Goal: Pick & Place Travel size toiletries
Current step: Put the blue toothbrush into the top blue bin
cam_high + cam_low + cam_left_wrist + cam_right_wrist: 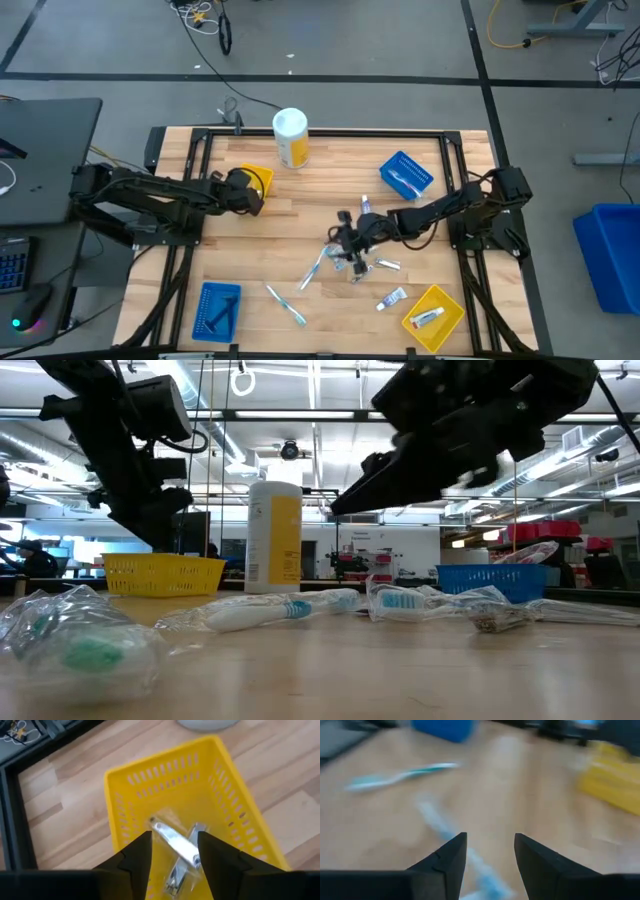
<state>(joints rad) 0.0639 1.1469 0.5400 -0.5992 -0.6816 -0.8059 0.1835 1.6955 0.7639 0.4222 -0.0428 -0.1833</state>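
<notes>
left gripper over yellow slotted plastic tray at bench left-rear, fingers apart, empty | two wrapped silvery nail clippers lying in that tray | right gripper mid-bench, fingers spread, above wrapped white-blue toothbrush | more toiletries scattered mid-bench

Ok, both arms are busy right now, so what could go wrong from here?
1. The right gripper hangs open over a tight cluster of toothbrushes and small packets in the middle of the table; closing there could catch two items or knock neighbours aside.
2. The left gripper is open just above the wrapped items in the yellow tray; lifting away carelessly might snag a wrapper or nudge the light tray.
</notes>
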